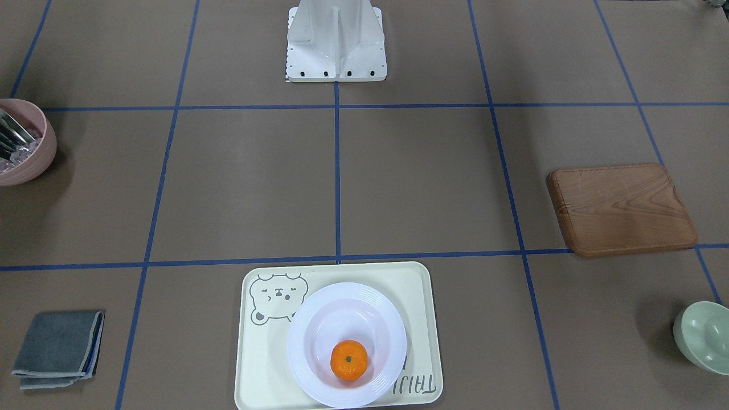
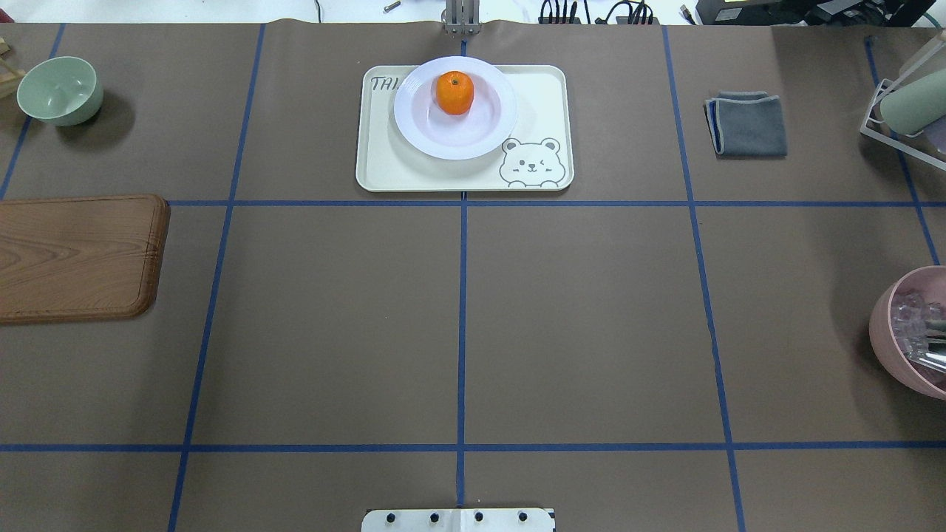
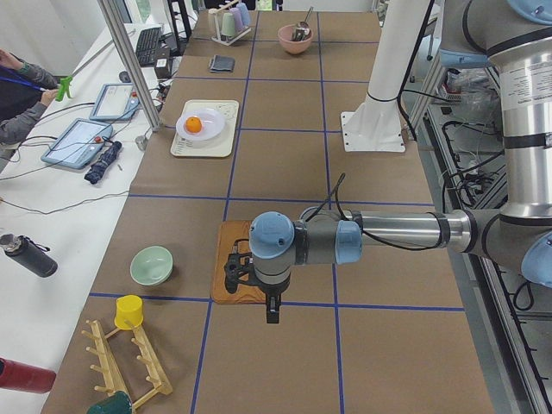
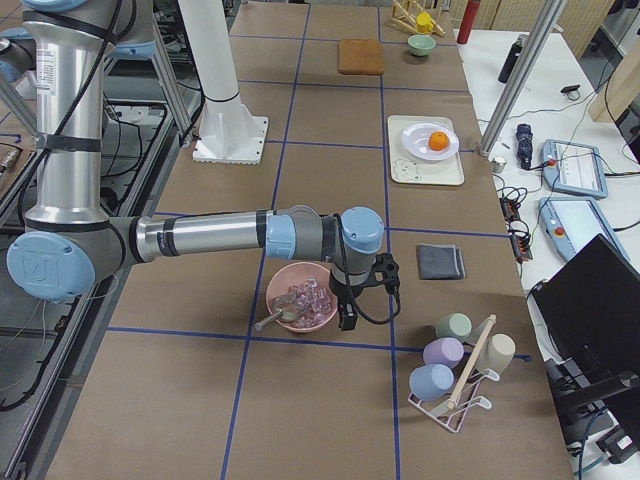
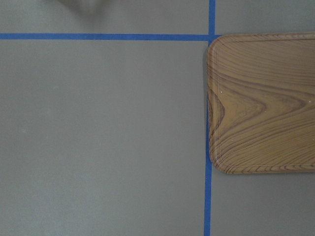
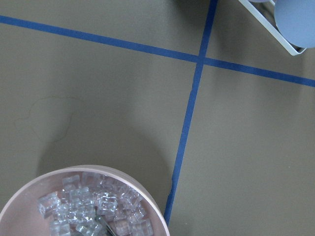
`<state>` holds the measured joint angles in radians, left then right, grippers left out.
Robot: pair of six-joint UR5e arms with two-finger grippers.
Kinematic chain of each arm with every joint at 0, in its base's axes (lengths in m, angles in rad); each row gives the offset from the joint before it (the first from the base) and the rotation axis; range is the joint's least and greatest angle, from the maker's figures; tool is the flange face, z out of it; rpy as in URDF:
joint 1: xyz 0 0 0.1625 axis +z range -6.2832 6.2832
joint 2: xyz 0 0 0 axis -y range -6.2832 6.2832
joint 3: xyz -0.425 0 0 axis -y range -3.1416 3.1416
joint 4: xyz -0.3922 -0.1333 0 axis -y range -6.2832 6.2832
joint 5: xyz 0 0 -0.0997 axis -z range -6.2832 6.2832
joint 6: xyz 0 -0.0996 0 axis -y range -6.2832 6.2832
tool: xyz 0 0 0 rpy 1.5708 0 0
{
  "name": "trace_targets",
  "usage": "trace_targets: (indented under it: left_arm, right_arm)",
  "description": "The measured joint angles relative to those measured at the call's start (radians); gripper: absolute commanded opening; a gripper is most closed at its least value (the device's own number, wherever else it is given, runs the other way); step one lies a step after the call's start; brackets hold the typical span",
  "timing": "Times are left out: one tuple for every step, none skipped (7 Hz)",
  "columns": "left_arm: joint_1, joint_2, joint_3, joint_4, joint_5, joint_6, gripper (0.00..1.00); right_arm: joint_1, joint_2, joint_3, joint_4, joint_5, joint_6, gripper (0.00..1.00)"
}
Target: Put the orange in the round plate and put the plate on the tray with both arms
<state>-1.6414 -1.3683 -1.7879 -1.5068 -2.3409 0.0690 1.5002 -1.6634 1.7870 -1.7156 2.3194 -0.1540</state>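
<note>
The orange (image 1: 348,360) lies in the sunken centre of the round plate (image 1: 310,319), and the plate rests on the cream tray (image 1: 262,364) with the bear drawing. In the overhead view the orange (image 2: 454,92), plate (image 2: 473,131) and tray (image 2: 384,166) sit at the far middle of the table. Neither arm is near them. My left gripper (image 3: 271,312) hangs over the near edge of the wooden board. My right gripper (image 4: 347,318) hangs beside the pink bowl. They show only in the side views, so I cannot tell whether they are open or shut.
A wooden board (image 2: 74,255) and a green bowl (image 2: 59,90) lie on the left. A pink bowl (image 2: 883,325) of ice cubes, a folded grey cloth (image 2: 748,124) and a cup rack (image 4: 455,370) are on the right. The robot's base (image 1: 336,40) stands at mid-table edge.
</note>
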Motion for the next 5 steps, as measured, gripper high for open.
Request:
trace_targets:
  left_arm:
    - [0.0, 0.0, 0.0, 0.0, 0.0, 0.0, 0.98]
    - [0.0, 0.0, -0.001, 0.0, 0.0, 0.0, 0.98]
    - [0.0, 0.0, -0.001, -0.001, 0.0, 0.0, 0.98]
    - [0.001, 0.0, -0.001, -0.001, 0.0, 0.0, 0.98]
    - [0.001, 0.0, -0.002, -0.001, 0.0, 0.0, 0.98]
  right_arm:
    - [0.0, 0.001, 0.0, 0.0, 0.001, 0.0, 1.0]
    - [0.0, 0.001, 0.0, 0.001, 0.002, 0.0, 1.0]
    - [0.0, 0.002, 0.0, 0.001, 0.005, 0.001, 1.0]
    - [0.0, 0.003, 0.0, 0.001, 0.01, 0.001, 1.0]
    - [0.0, 0.005, 0.0, 0.001, 0.015, 0.001, 1.0]
